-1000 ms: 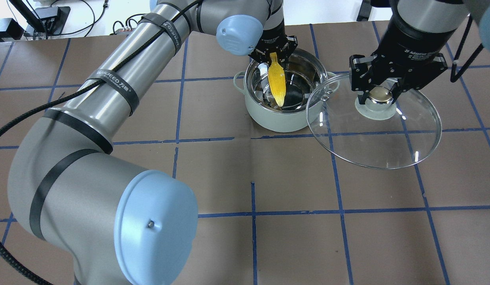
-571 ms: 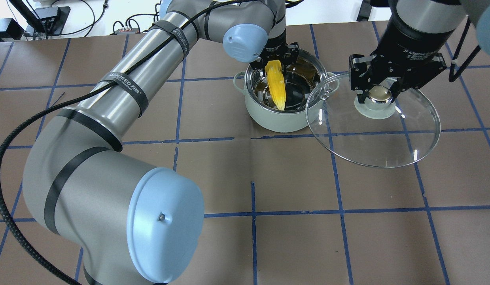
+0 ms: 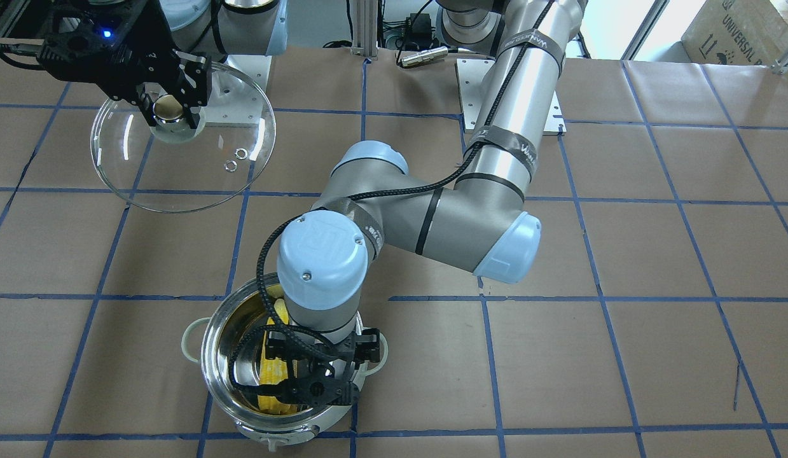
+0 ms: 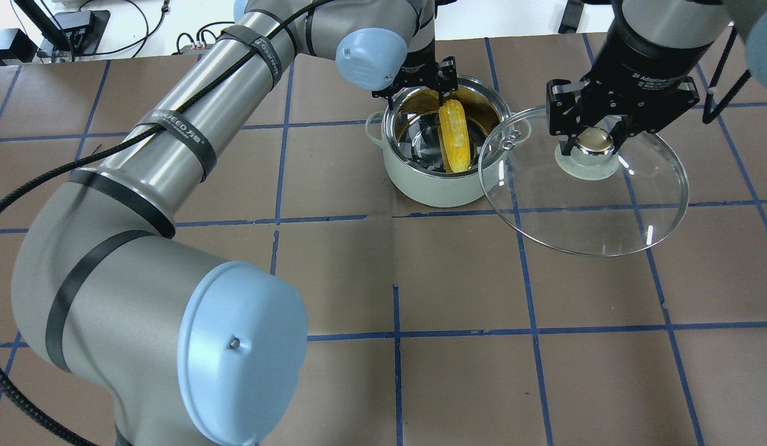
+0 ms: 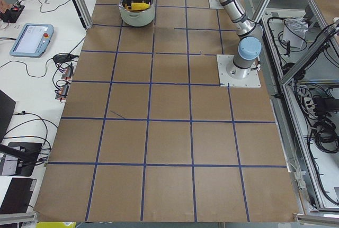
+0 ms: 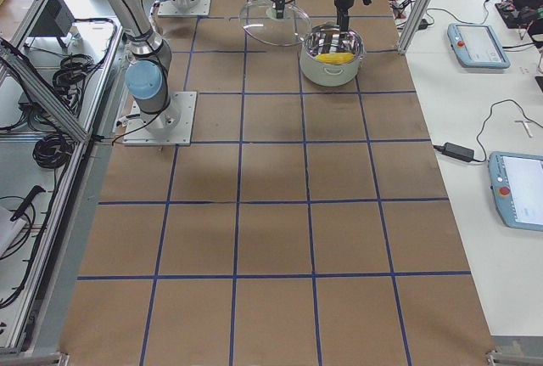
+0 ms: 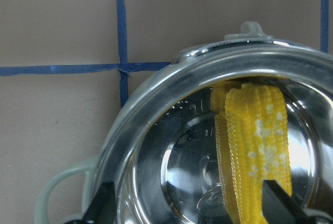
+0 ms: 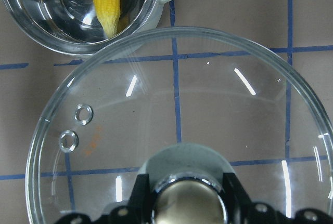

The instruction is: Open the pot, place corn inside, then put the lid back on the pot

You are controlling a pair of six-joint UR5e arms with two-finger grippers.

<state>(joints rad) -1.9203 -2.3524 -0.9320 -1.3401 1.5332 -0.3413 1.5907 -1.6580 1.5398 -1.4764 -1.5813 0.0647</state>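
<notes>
Evidently the second step, putting the corn in, is at its close. In the overhead view the stainless-steel pot (image 4: 433, 189) stands uncovered in the upper centre of the frame, on the brown table (image 4: 457, 279) with its blue tape grid. The yellow corn cob (image 4: 455, 137) lies inside it, slanted across the shiny bottom, its pointed end toward the pot's lower rim in that view. The left gripper (image 4: 418, 93) hangs over the pot's upper rim. The left wrist view shows its two fingers spread wide, one in each lower corner of the frame. Neither is closed on the cob, though the finger at lower right sits just beside it. The right gripper (image 4: 595, 142) is clamped on the knob (image 8: 187, 206) of the glass lid (image 4: 581, 210). It holds the lid aloft and roughly level at the upper right, and the lid's left edge overlaps the pot's right rim in the picture.

By judgement, only the re-covering remains. The next move calls for the left arm to rise and draw clear of the pot mouth, since its wrist occupies the space the lid must pass through. The right arm should then carry the lid leftward until it is centred over the rim, lower it squarely, and only then let go. A lid set off-centre would likely ride up on one edge.
</notes>
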